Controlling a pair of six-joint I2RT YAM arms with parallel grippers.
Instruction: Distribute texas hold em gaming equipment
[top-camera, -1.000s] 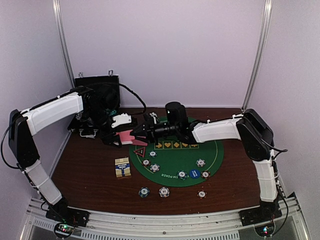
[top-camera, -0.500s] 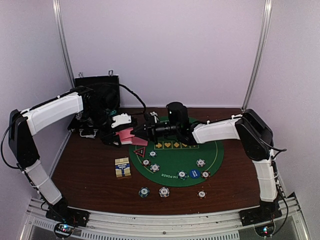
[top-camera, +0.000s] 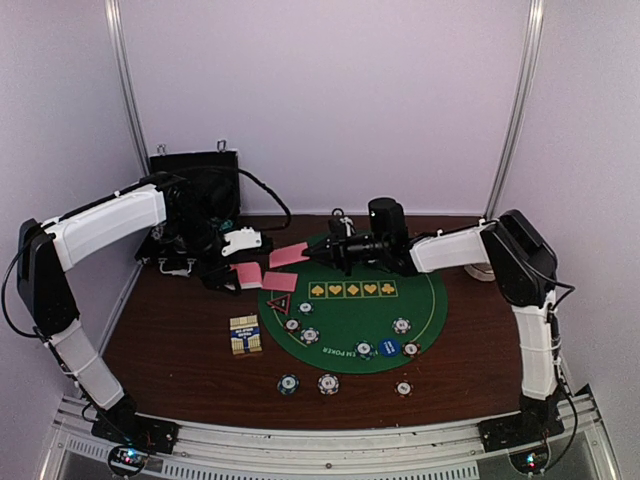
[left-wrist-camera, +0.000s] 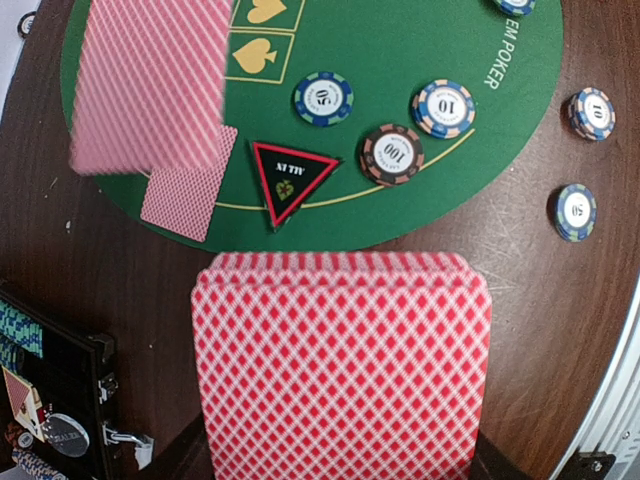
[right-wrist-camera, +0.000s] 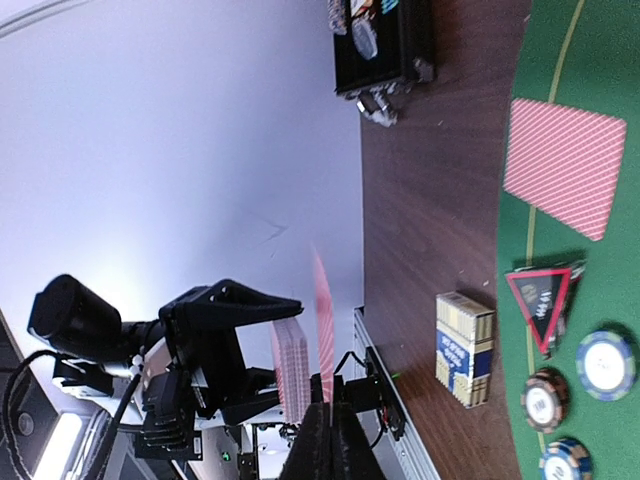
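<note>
My left gripper (top-camera: 233, 268) is shut on a deck of pink-backed playing cards (left-wrist-camera: 340, 360), held above the wood at the left of the green mat (top-camera: 420, 300); the deck hides its fingers. My right gripper (right-wrist-camera: 331, 425) is shut on a single card (top-camera: 288, 255), seen edge-on (right-wrist-camera: 322, 310) in the right wrist view, in the air just right of the deck. Another card (left-wrist-camera: 188, 195) lies face down on the mat's left edge, beside the black-red triangle marker (left-wrist-camera: 290, 178). Several striped chips (left-wrist-camera: 392, 154) and a blue disc (top-camera: 389, 347) lie on and near the mat.
An open black case (top-camera: 195, 190) stands at the back left behind the left arm. A blue and cream card box (top-camera: 245, 334) lies on the wood left of the mat. Three chips (top-camera: 328, 382) lie on the wood in front of the mat.
My right gripper shut on one card at the deck and drew back to the right with it. The left arm and the deck stayed where they were.
</note>
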